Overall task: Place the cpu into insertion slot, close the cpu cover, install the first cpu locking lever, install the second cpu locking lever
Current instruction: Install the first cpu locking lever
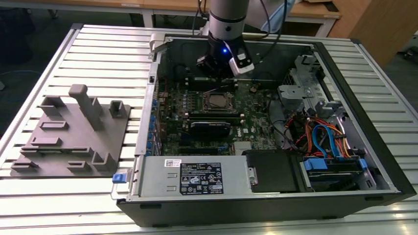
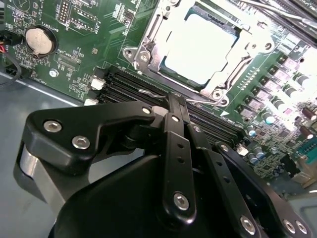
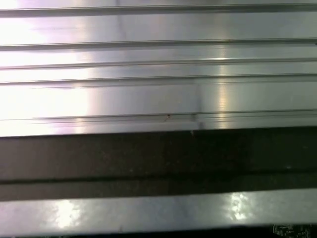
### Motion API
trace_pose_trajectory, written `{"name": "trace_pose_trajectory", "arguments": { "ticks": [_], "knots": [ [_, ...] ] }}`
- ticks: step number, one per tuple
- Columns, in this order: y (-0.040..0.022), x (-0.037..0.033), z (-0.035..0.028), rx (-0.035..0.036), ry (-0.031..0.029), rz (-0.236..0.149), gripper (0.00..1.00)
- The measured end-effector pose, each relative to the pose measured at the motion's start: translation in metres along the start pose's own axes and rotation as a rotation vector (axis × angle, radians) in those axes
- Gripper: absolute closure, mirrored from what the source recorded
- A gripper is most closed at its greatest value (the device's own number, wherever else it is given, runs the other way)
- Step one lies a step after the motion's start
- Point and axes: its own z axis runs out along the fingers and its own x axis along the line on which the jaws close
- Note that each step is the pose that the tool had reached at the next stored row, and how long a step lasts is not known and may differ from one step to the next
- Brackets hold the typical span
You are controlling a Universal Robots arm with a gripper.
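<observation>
The cpu (image 2: 198,47) lies in the insertion slot (image 1: 219,102) on the green motherboard, its pale metal top showing. The cpu cover (image 2: 148,39), a silver frame, lies flat around it. A thin wire locking lever (image 2: 150,92) runs along the socket's edge beside the memory slots. My gripper (image 2: 176,103) hangs just above that edge with its black fingers (image 2: 172,129) pressed together, shut, and nothing shows between them. In the exterior view the gripper (image 1: 219,79) hangs inside the open computer case, just behind the socket.
Long black memory slots (image 2: 124,82) and a coin battery (image 2: 38,40) lie close to the socket. A grey fixture block (image 1: 72,132) stands on the slatted table at the exterior view's left. Coloured cables (image 1: 320,137) and a power supply (image 1: 189,176) fill the case's front.
</observation>
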Motion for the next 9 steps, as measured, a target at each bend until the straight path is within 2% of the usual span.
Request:
{"name": "trace_pose_trajectory", "arguments": {
  "ticks": [9],
  "knots": [
    [0.0008,-0.0044,0.0041,0.0000,0.0000,0.000,0.90]
  ]
}}
